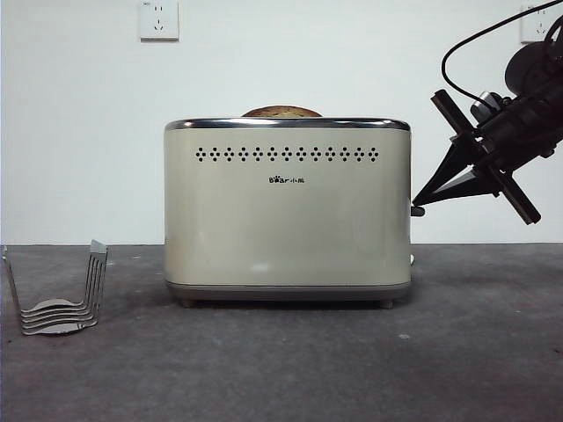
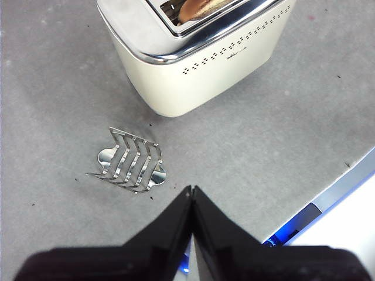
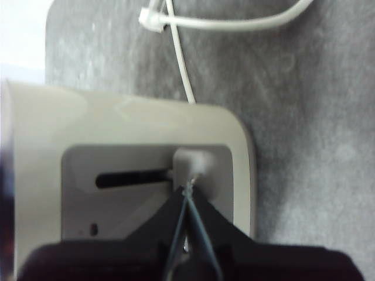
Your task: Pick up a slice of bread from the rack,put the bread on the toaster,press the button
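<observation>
At the far left of the front view you see the rack (image 1: 60, 299), low on the grey table (image 1: 281, 369), and it holds no bread. From the middle of that view, it sits at about 8 o'clock. In the left wrist view the rack (image 2: 132, 161) lies alone on the table, well apart from the toaster (image 2: 193, 52), and the left gripper (image 2: 191, 190) hangs above the table near it with its two jaws pressed together, holding nothing. In the centre you see the toaster (image 1: 288, 211) standing upright, and the slice of bread (image 1: 281, 112) is inside its slot, only the domed brown top showing above the chrome rim. The left wrist view shows the bread (image 2: 202, 9) down in the slot too. To the right, at about 3 o'clock from the toaster, the right gripper (image 1: 417, 206) comes in from the upper right corner, and its tip touches the button (image 1: 417, 211) on the narrow end. In the right wrist view its jaws are closed to one point against the button (image 3: 193, 159), at the end of the dark slot. A white cable (image 3: 193, 35) lies on the table behind the toaster.
</observation>
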Available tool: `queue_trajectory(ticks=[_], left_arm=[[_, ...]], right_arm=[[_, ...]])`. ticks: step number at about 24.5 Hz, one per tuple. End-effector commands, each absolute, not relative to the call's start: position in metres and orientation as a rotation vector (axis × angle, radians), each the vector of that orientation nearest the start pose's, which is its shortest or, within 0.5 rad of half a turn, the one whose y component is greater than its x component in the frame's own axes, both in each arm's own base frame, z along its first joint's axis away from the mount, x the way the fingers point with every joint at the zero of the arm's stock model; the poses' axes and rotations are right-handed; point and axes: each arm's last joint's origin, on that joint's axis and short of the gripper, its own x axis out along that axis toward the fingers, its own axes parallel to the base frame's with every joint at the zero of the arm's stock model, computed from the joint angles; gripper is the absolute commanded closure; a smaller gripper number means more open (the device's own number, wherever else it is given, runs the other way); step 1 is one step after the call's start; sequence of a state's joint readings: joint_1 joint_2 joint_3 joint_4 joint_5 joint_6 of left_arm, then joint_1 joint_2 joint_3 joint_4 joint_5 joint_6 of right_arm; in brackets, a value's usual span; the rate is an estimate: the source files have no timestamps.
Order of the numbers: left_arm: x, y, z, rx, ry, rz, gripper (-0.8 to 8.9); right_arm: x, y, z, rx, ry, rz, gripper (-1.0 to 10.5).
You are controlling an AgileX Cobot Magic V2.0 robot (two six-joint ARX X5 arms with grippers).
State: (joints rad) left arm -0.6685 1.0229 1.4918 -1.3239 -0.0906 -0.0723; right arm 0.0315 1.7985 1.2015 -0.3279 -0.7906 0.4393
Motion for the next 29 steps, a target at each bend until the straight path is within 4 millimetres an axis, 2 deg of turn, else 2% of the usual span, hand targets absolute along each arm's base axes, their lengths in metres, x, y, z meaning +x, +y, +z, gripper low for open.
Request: queue_trajectory(ticks=[1,7,23,29], left_arm=[[0.109,-0.082,0.419,0.248,0.824,-0.507,8.17],[0.109,-0.082,0.419,0.248,0.824,-0.507,8.17],[0.109,-0.083,0.419,0.247,0.825,-0.507,8.17],[0.109,-0.083,0.419,0.248,0.825,-0.507,8.17]], right_arm=[[0.370,0.032,0.181,0.725,1.107,0.528,9.5],[0.373,0.032,0.169,0.720,1.128,0.494,9.5],[0.373,0.036,0.167,0.688,1.138,0.443,9.5],[0.372,0.035,0.156,0.683,1.189,0.420,9.5]])
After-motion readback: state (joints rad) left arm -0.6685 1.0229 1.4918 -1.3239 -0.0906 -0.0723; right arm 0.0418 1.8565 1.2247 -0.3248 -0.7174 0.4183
